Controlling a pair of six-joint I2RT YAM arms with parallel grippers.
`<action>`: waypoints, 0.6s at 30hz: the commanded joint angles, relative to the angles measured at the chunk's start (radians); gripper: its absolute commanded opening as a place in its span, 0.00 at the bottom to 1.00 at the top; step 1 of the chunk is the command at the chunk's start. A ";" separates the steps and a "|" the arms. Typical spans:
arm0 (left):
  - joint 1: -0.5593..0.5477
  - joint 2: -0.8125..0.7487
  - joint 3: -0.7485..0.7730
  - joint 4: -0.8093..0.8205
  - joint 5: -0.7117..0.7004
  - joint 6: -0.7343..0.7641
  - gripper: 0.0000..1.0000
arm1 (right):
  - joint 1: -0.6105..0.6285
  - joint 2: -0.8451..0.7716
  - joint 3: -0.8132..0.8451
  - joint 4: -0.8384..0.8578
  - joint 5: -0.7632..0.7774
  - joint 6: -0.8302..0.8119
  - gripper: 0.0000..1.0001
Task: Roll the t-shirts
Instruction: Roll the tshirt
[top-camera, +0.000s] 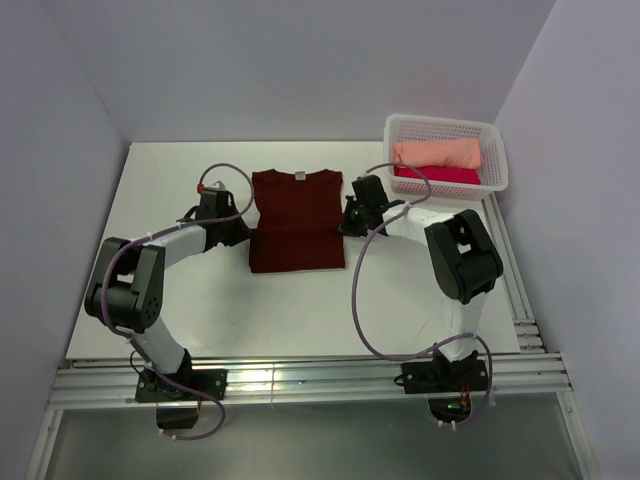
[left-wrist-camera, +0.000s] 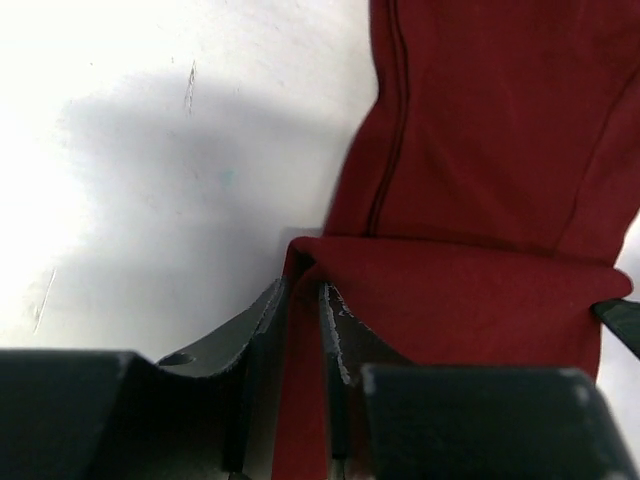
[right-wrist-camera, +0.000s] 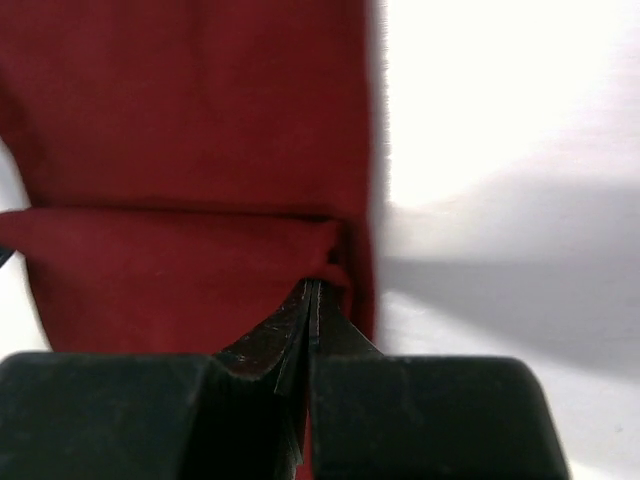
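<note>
Now, table (top-camera: 180, 300): white, with both arms reaching in from its near edge.
Maroon t-shirt (top-camera: 295, 225): it lies on the middle of the table, toward the far side, collar pointing away from the arms.
Step in hand: judging by the two side grips, this is a fold across the shirt ahead of rolling. It would go best with both arms lifting level and travelling together, the cloth taut between them, so the fold lands square and no edge trails.
Shirt's look: dark, matte, soft. It is flat and nearly rectangular from above, with a raised crease running side to side between the two pincers in the wrist views.
Basket (top-camera: 500, 150): white mesh at the far right corner, well apart from the maroon shirt.
Peach shirt (top-camera: 435, 153): rolled, inside the basket.
Crimson-pink shirt (top-camera: 440, 175): rolled, just beside the peach one on its near side.
Left gripper (left-wrist-camera: 300, 295): narrow, with the shirt's left edge caught between its fingers.
Right gripper (right-wrist-camera: 312, 285): pinched tight on the shirt's right edge, cloth bunched at the tips.
Neck label (top-camera: 298, 176): small, pale, at the collar.
</note>
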 joint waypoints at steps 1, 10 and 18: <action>0.001 0.027 0.022 0.106 -0.025 -0.027 0.24 | -0.039 0.031 0.018 0.008 0.047 0.054 0.00; -0.002 -0.125 -0.118 0.218 -0.036 -0.002 0.42 | -0.046 -0.049 -0.042 0.048 0.018 0.011 0.16; -0.055 -0.379 -0.375 0.308 -0.114 -0.010 0.53 | 0.014 -0.308 -0.252 0.058 0.203 -0.003 0.50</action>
